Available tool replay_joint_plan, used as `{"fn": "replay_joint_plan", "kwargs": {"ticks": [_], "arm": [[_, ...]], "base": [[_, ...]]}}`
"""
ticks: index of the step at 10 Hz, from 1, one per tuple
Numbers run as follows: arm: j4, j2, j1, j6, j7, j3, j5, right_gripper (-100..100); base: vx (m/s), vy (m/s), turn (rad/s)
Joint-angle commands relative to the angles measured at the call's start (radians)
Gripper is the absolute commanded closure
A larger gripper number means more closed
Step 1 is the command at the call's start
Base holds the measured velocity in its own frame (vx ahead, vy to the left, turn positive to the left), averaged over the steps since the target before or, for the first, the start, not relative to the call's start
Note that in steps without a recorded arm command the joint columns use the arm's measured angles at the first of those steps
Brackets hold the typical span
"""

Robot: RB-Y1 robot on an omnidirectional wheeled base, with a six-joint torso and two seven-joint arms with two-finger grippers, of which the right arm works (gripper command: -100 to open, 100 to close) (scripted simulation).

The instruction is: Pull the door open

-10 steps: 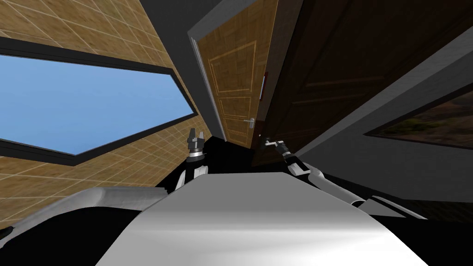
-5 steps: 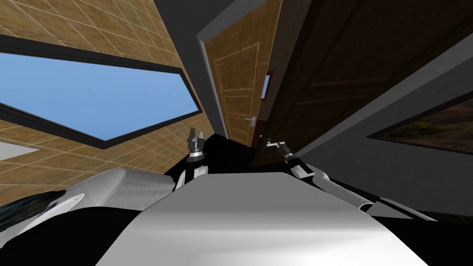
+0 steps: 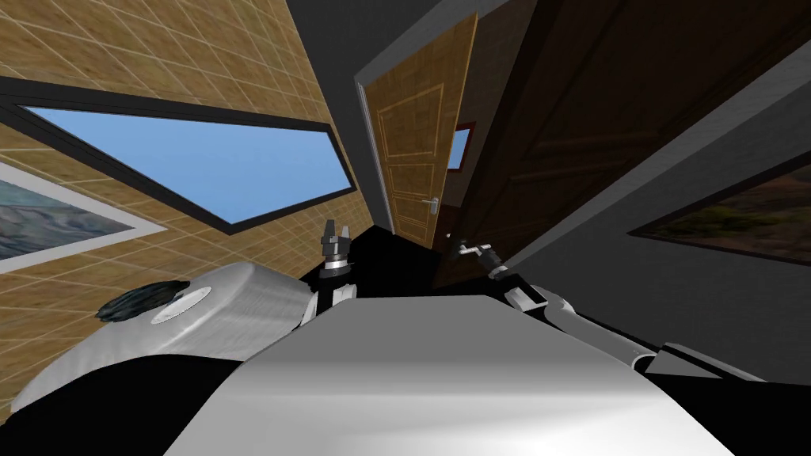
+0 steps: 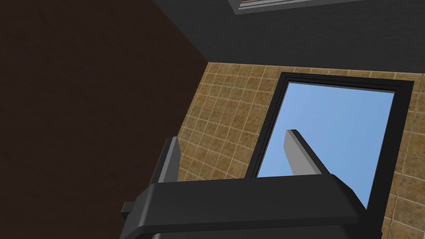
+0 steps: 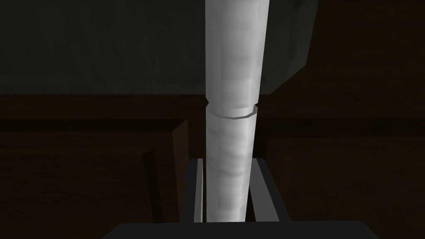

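A dark brown door (image 3: 618,119) fills the upper right of the head view and stands ajar. Its silver lever handle (image 3: 467,248) sits at the door's near edge. My right gripper (image 3: 475,252) is shut on that handle. In the right wrist view the handle (image 5: 230,103) runs straight out between the two fingers (image 5: 198,191), which press its sides, with dark door panels behind. My left gripper (image 3: 335,232) is raised left of the door, away from it. It is open (image 4: 232,143) with nothing between its fingers.
Through the gap, a lighter wooden door (image 3: 412,150) with its own handle (image 3: 432,204) stands further off. A tiled wall with a window (image 3: 198,158) is on the left. A rounded grey object (image 3: 206,313) lies low left. A black area (image 3: 396,265) lies below the doors.
The whole head view has swung: window and tiled wall slid right, and a framed picture came into view at left. My right gripper stays on the handle.
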Motion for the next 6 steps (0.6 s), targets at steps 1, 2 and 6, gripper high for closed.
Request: {"fn": "replay_joint_plan", "kwargs": {"ticks": [1, 2, 6], "arm": [[-0.004, -0.003, 0.006, -0.023, -0.008, 0.022, 0.004, 100], [-0.004, -0.009, 0.01, -0.034, -0.013, 0.029, 0.003, 100], [0.015, -0.025, 0.021, -0.062, -0.029, 0.033, 0.008, 100]], "base": [[-0.177, -0.102, 0.126], [-0.168, -0.101, 0.126], [-0.155, -0.082, 0.136]]}}
